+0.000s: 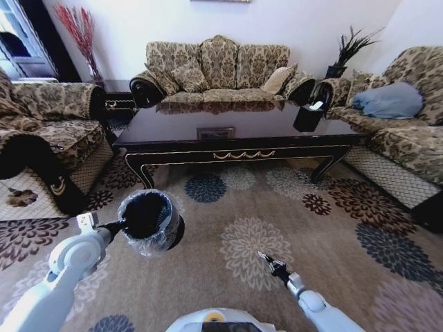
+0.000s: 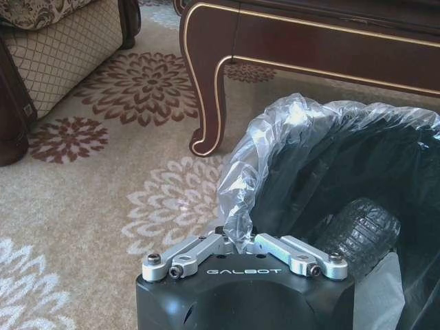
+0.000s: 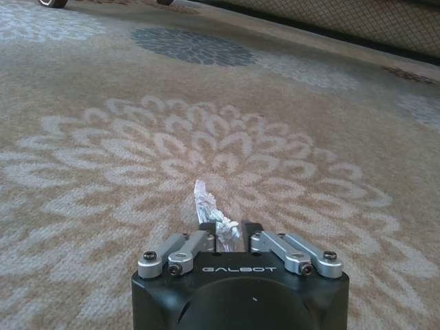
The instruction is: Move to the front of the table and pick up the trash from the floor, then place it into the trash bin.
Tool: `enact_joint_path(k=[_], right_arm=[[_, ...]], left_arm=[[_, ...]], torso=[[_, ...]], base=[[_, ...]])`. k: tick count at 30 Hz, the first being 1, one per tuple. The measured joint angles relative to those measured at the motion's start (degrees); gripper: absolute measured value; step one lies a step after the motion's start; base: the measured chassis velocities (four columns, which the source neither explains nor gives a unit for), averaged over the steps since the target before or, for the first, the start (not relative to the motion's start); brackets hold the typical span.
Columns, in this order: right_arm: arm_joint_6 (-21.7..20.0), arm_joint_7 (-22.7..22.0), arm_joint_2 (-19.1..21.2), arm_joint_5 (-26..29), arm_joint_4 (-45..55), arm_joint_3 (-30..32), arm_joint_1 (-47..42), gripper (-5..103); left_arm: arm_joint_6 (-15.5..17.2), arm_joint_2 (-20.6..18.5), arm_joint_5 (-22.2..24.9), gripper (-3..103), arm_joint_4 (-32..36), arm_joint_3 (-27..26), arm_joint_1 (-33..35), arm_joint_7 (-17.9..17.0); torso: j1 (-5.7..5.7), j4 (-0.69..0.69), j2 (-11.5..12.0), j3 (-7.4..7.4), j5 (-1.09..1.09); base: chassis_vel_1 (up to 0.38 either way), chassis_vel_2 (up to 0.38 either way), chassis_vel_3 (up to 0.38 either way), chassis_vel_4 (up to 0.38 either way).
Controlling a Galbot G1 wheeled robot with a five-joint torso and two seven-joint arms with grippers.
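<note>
The trash bin [image 1: 152, 220] is held tilted above the patterned carpet [image 1: 332, 228] by the left gripper [image 2: 237, 237], whose fingers are closed on its plastic-lined rim, in front of the table [image 1: 235, 131]. To the right, a crinkled white scrap of trash [image 3: 210, 210] is between the slightly open fingers of the right gripper [image 3: 237, 234], just above the carpet.

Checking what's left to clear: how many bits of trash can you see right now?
1: a white crinkly scrap between the right hand's slightly open fingers, low over the carpet. More could be hidden inside the bin, which the left hand holds by its rim.
</note>
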State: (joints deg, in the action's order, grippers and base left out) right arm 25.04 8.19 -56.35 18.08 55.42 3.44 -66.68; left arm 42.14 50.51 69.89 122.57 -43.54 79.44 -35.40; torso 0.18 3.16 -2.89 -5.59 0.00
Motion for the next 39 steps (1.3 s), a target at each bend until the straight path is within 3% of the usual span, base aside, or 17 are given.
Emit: enact_joint_path(k=[2, 4, 7, 10, 14, 16, 22, 32, 37, 39], right_arm=[[0.2, 0.1, 0.0, -0.4, -0.1, 0.2, -0.2, 33], [0.2, 0.2, -0.1, -0.5, -0.1, 0.2, -0.2, 33], [0.6, 0.9, -0.3, -1.2, -0.3, 0.3, -0.4, 49], [0.8, 1.3, -0.4, -1.5, -0.4, 0.4, -0.5, 53], [0.9, 1.5, -0.5, -1.6, -0.4, 0.5, -0.6, 33], [0.9, 1.5, -0.5, -1.6, -0.4, 0.5, -0.6, 33], [1.0, 1.5, -0.5, -1.9, -0.5, 0.7, -0.6, 6], [2.2, 2.0, 0.3, -3.9, 1.0, 1.9, -0.3, 0], [2.7, 2.5, 2.6, -3.5, 9.7, 4.0, 1.3, 0], [1.9, 2.3, 4.2, -0.4, 15.5, 4.1, 3.1, 0]], left_arm=[[0.0, 0.0, 0.0, 2, 0.0, 0.0, 0.0, 0.0], [0.0, 0.0, 0.0, 2, 0.0, 0.0, 0.0, 0.0], [0.0, 0.1, 0.0, 2, 0.1, 0.0, 0.1, 0.0], [0.0, 0.1, 0.0, 2, 0.1, 0.0, 0.1, 0.0], [0.0, 0.2, -0.1, 2, 0.1, 0.0, 0.1, 0.0], [0.0, 0.3, -0.1, 2, 0.1, 0.0, 0.1, 0.0], [0.0, 0.4, -0.2, 2, 0.1, 0.0, 0.1, 0.0], [0.0, -0.2, 0.0, 2, 0.6, -0.1, 0.1, -0.1], [0.0, 0.2, 0.2, 2, 2.5, 0.3, 0.5, -0.4], [0.0, 0.1, 0.6, 2, 3.7, 0.7, 0.4, -0.6]], torso=[[0.0, 0.0, 0.0, 0.0, 0.0], [0.0, 0.0, 0.0, 0.0, 0.0], [0.0, 0.0, 0.0, 0.0, 0.0], [0.0, 0.0, 0.0, 0.0, 0.0], [0.0, 0.0, 0.0, 0.0, 0.0], [0.0, 0.0, 0.0, 0.0, 0.0], [0.0, 0.0, 0.0, 0.0, 0.0], [0.0, 0.01, 0.0, 0.0, 0.01], [0.0, -0.01, 0.0, 0.0, 0.0], [0.01, 0.0, 0.0, 0.0, 0.01]], base=[[0.0, 0.0, 0.0, 0.0], [0.0, 0.0, 0.0, 0.0], [0.0, 0.0, 0.0, 0.0], [0.0, 0.0, 0.0, 0.0], [0.0, 0.0, 0.0, 0.0], [0.0, 0.0, 0.0, 0.0], [0.0, 0.0, 0.0, 0.0], [0.0, 0.0, 0.0, 0.0], [0.0, 0.0, 0.0, 0.0], [0.0, 0.0, 0.0, 0.0]])
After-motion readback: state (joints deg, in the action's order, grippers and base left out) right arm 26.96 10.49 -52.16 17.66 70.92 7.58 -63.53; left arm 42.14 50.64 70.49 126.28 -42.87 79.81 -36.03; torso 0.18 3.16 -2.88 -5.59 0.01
